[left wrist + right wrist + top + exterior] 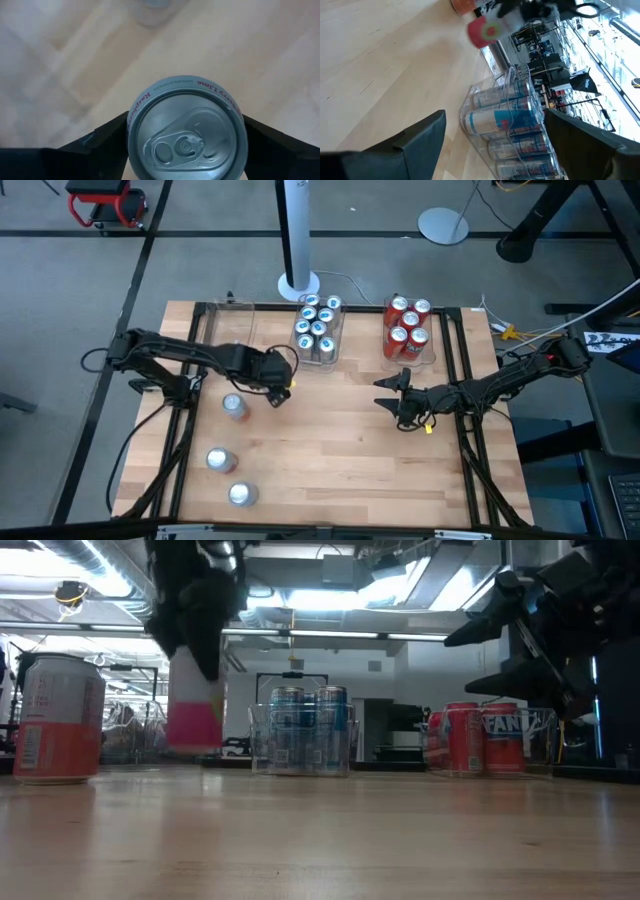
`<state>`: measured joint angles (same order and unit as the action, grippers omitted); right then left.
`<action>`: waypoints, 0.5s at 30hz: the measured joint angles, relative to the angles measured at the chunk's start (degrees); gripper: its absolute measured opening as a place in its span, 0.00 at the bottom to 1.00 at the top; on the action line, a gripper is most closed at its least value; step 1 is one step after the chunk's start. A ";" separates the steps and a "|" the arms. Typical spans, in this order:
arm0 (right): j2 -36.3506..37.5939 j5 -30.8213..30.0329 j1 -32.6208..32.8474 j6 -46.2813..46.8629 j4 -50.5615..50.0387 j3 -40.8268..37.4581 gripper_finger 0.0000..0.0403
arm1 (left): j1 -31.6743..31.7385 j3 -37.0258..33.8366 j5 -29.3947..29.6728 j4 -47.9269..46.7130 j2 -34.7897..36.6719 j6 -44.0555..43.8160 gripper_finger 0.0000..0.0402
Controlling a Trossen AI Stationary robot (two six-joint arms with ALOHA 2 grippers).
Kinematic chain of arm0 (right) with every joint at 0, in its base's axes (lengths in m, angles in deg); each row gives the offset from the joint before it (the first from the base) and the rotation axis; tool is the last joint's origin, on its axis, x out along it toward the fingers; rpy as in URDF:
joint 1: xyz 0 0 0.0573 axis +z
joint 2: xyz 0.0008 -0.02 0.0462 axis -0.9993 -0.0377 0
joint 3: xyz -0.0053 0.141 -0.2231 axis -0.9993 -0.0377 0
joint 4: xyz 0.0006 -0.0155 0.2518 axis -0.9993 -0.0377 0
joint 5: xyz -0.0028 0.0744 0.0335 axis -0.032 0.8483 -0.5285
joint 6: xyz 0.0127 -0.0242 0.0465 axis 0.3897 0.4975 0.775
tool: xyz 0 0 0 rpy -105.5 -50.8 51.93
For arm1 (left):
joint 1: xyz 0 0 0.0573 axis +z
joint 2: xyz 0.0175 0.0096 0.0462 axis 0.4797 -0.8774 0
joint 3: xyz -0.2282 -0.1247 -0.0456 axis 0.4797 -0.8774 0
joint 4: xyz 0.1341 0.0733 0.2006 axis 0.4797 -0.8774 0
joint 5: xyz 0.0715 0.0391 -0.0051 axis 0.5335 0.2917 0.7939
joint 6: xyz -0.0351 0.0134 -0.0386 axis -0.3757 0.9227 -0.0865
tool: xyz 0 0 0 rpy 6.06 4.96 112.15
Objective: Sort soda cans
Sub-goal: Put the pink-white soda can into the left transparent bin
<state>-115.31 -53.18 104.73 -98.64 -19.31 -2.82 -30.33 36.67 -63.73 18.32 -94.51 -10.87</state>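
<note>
left hand (277,392) grips a can (187,130) near blue-can bin (318,330).

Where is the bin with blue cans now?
In the high view, the bin of blue cans stands at the table's far edge, near the middle, left of the red-can bin.

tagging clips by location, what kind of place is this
Most likely a robotics lab or workshop, not a home or shop. A wooden table stands on grey floor beside a pole stand, the low view shows exposed ceiling ducts, and clear bins of soda cans look laid out for a test.
</note>
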 joint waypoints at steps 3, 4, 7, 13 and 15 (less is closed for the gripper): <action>0.00 -0.03 0.00 0.00 0.01 0.00 0.83 | 0.37 5.28 3.62 -7.28 0.04 0.02 0.74; 0.00 -0.03 0.00 -0.01 -0.01 0.00 0.83 | 0.63 7.22 5.07 -9.31 0.04 0.00 0.73; 0.00 -0.03 0.00 -0.02 -0.03 0.00 0.83 | 1.72 12.65 8.78 -14.44 0.20 -0.06 0.73; 0.00 -0.03 0.00 -0.02 -0.07 0.00 0.83 | 6.35 19.82 19.39 -22.80 0.23 -0.14 0.73; 0.00 -0.03 0.00 -0.02 -0.11 0.00 0.83 | 9.11 20.43 21.76 -24.95 0.32 -0.88 0.73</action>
<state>-115.31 -53.21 104.73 -98.66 -19.42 -2.82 -21.22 57.10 -41.97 -6.63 -94.19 -11.75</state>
